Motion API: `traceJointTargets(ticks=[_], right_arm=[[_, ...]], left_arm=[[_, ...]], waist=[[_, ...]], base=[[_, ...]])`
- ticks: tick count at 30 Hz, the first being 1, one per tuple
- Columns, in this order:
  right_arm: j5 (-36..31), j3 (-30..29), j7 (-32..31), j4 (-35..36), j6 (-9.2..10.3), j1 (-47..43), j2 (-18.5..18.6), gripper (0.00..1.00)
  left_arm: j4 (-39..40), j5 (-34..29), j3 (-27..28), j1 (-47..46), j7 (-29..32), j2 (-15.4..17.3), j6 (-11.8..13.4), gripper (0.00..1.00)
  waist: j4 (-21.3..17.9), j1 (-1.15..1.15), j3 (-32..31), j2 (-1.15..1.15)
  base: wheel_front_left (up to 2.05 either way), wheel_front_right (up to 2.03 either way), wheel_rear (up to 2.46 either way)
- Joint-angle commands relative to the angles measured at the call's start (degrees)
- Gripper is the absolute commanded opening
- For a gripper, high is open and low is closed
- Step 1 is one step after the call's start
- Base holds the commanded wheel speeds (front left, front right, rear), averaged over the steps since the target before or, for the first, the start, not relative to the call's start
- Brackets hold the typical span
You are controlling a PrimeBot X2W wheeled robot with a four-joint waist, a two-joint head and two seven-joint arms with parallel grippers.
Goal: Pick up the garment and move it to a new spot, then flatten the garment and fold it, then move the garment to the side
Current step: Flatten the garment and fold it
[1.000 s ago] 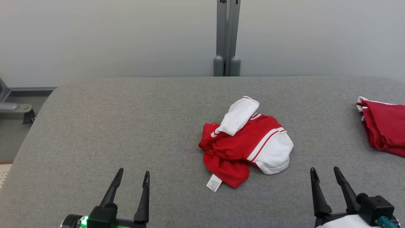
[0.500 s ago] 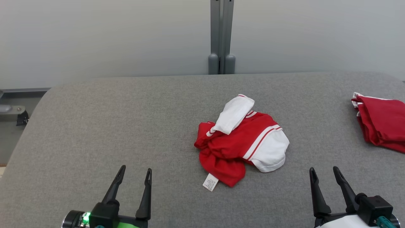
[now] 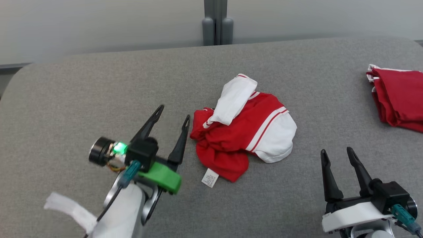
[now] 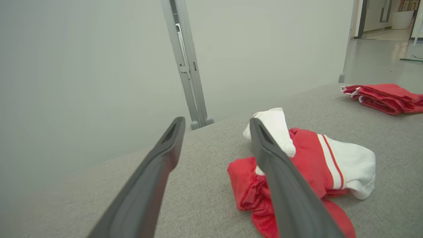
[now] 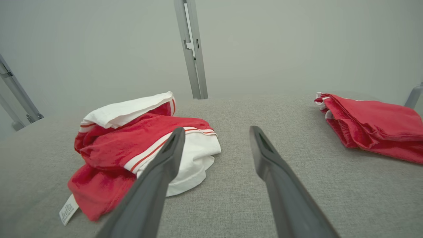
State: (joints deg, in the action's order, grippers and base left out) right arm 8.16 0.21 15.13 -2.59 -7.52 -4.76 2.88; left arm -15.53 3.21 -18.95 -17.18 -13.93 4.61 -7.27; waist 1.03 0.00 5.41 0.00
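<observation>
Left claw point(image 3: 174, 111) wide open, empty, above the table point(image 3: 66, 99), just left of the garment point(image 3: 244, 132). Nearer fingertip point(image 3: 186, 119) close beside the garment's red edge; touching or not, cannot tell. Fingers angled up and toward the garment. Along that claw's own view: garment partly behind the right-hand finger, some of it showing between the two.

Right claw point(image 3: 336, 150) wide open too, empty, nearer than the garment and to its right, well apart from it.

Garment crumpled in a heap on the table: red body, white sleeves with red stripes, one white sleeve flopped over the top. White tag point(image 3: 210, 177) sticking out at the garment's near edge. Folded red pile point(image 3: 400, 99) well to the right of the garment. Grey post point(image 3: 216, 19) beyond the garment, past the table's far edge.
</observation>
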Motion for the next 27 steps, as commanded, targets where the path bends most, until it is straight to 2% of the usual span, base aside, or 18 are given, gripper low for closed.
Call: traceJointTargets(ticks=[1,5,9,15,19,22,27], right_arm=[[-0.46,0.04,0.01,0.31,0.06,1.50,0.12,1.00],[-0.91,0.46,0.01,0.68,0.06,3.58,0.11,1.00],[-0.96,1.07,0.01,1.06,0.06,5.41,0.05,1.00],[0.86,2.80,0.01,1.45,0.07,7.71,0.06,1.00],[1.46,3.06,0.01,1.36,0.06,8.43,0.02,1.00],[1.95,3.06,0.01,1.25,0.06,8.55,0.03,1.00],[2.90,3.84,0.01,0.95,0.06,9.04,0.02,1.00]], left_arm=[[-1.42,0.71,-2.04,-4.97,1.34,0.29,-0.17,1.00],[-6.19,4.09,-8.96,-16.16,7.48,0.19,-0.21,1.00],[-11.48,11.09,-16.30,-26.87,16.41,-0.15,-0.21,1.00],[-20.87,20.37,-24.27,-38.54,28.59,3.58,-0.16,1.00],[-25.51,24.59,-27.75,-42.10,31.12,5.63,-0.17,1.00],[-26.95,28.80,-29.82,-43.48,31.30,6.22,-0.17,1.00],[-28.90,36.11,-34.40,-44.35,35.11,7.37,-0.17,1.00]], waist=[[-3.72,0.00,5.71,0.00],[-5.90,0.00,9.67,0.00],[-8.12,0.00,13.43,0.00],[-11.99,0.00,17.31,0.00],[-13.94,0.00,18.55,0.00],[-14.71,0.00,19.10,0.00],[-15.63,0.00,19.47,0.00]], base=[[0.00,0.00,0.00],[0.00,0.00,0.00],[0.00,0.00,0.00],[0.00,0.00,0.00],[0.00,0.00,0.00],[0.00,0.00,0.00],[0.00,0.00,0.00]])
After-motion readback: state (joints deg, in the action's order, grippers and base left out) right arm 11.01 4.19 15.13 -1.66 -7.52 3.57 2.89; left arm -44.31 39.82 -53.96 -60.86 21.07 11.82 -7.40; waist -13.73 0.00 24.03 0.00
